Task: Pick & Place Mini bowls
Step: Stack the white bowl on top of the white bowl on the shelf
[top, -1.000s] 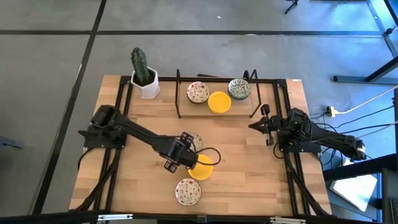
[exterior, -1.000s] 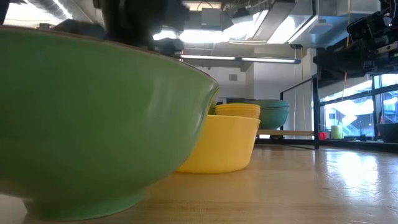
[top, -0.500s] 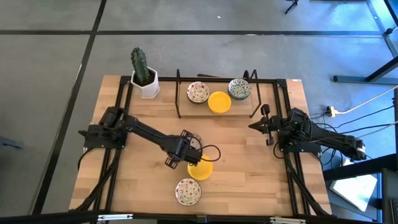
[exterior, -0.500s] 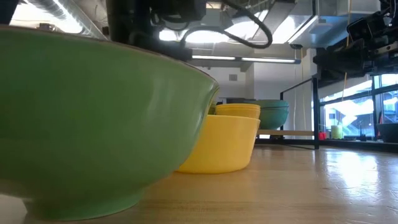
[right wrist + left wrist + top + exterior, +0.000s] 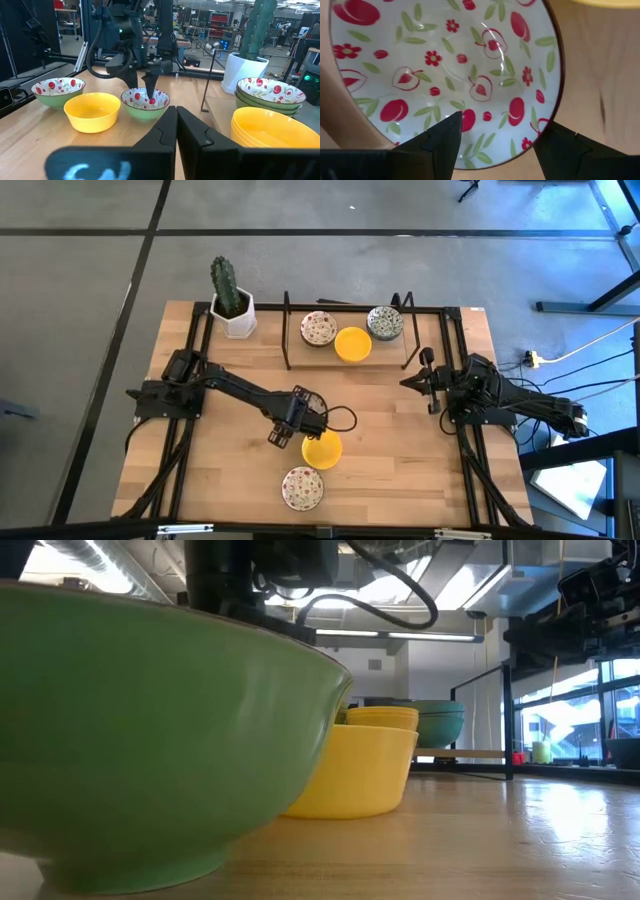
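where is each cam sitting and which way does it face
High view: above the table, straight down; both arms show, left pincer open over a floral bowl.
Low view: table height, level across; green-sided bowl fills it, left arm above.
Left wrist view: straight down into the floral bowl; own fingers.
Right wrist view: across the table; own shut pincer.
Shared: the yellow bowl shows in the high, low and right wrist views.

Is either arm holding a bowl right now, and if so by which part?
Neither. The left gripper hangs with jaws open over the white bowl with red floral specks, gripping nothing. The right gripper waits shut and empty at the table's right.
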You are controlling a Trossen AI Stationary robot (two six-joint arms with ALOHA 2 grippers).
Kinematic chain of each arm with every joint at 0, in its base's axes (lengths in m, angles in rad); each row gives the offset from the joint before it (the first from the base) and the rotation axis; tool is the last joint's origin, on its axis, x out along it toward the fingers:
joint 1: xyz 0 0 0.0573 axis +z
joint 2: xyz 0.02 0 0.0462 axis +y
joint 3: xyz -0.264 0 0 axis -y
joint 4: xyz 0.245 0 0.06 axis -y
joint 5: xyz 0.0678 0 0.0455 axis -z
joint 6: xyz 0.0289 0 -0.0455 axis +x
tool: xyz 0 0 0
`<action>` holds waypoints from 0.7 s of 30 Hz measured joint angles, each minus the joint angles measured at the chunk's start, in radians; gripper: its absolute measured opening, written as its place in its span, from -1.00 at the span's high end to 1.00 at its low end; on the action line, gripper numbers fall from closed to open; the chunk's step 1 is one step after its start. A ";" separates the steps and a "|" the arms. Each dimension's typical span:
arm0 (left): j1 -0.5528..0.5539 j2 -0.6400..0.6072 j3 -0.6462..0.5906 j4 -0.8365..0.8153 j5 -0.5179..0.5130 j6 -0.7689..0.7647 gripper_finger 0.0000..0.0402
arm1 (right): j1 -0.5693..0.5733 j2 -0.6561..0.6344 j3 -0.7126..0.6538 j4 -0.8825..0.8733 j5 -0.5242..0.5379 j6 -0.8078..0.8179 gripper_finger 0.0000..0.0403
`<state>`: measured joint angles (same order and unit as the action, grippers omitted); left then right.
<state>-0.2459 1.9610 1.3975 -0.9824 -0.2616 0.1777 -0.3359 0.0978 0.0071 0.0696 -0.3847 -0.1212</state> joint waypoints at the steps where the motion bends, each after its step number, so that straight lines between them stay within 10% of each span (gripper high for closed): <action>1: 0.000 0.000 0.000 0.000 0.000 0.000 -0.11 | 0.000 0.000 0.000 0.000 0.000 -0.002 0.96; 21: 0.002 0.052 0.000 0.071 0.100 0.105 0.18 | 0.000 0.006 0.000 0.000 0.000 -0.016 0.91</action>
<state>-0.2438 2.0129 1.3975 -0.9114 -0.1618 0.2827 -0.3363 0.1039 0.0071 0.0697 -0.3843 -0.1368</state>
